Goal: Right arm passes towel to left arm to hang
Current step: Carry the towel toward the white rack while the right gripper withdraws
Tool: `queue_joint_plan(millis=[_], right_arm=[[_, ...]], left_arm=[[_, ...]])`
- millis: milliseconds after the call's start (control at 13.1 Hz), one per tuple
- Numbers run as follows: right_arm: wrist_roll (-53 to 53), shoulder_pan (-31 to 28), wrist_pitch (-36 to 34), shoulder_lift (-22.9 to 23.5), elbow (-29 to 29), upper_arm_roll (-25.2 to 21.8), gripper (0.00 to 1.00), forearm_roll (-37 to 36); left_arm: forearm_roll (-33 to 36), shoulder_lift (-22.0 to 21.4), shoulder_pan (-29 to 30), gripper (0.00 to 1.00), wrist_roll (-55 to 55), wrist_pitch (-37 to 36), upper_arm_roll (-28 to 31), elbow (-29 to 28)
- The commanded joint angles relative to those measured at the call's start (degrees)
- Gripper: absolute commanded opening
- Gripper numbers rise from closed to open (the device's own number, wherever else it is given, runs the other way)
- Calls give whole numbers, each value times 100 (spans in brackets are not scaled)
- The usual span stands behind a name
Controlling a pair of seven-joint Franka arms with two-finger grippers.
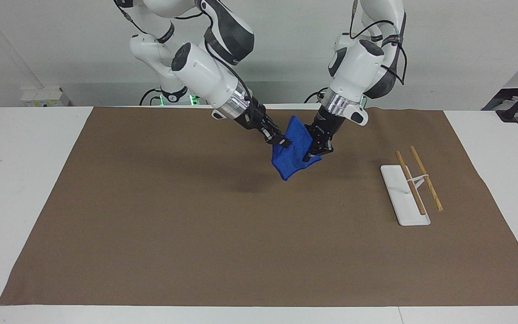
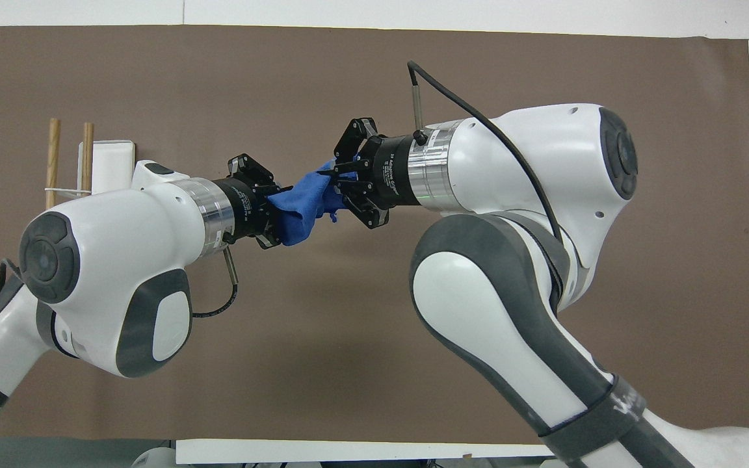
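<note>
I see my right arm (image 1: 205,74) reaching in from its end of the worktop (image 1: 25,180), and its tool (image 1: 281,143) is clamped on one edge of the towel (image 1: 291,153), which hangs in the air over the middle of the brown mat (image 1: 196,225), clear of its surface. The blue cloth droops to a point below the two tools. On its other edge I have the left tool (image 1: 309,155), fingers closed onto the fabric, so both tools grip the towel at once, with the left arm (image 1: 358,67) angled down to it. Toward the left arm's end of the worktop, well apart from the towel, the white rack base (image 1: 398,193) lies on the mat with its two wooden rods (image 1: 425,177).
</note>
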Motion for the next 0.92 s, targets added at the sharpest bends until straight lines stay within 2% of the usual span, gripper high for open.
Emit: queue_joint_plan(millis=[0,153,306,382,535,841], right_arm=[[-32,-49,-166,43,97,49,15,12],[-155,-67,-334,16,71,31,99,12],[-260,-67,-413,-19,53,14,100,-223],[-609,-67,-518,-45,36,5,100,-591],[-1933,-111,-1095,-185,-61,-152,100,-1417],[-4481,-94,-2457,-510,-87,-1161,100,-2833]], left_arm=[[-62,64,-53,0,100,71,80,60],[-62,64,-53,0,109,71,80,60],[-62,64,-53,0,126,80,80,69],[-53,64,-36,0,135,80,106,95],[8,64,287,0,554,27,115,174],[8,55,991,0,1995,-52,106,122]])
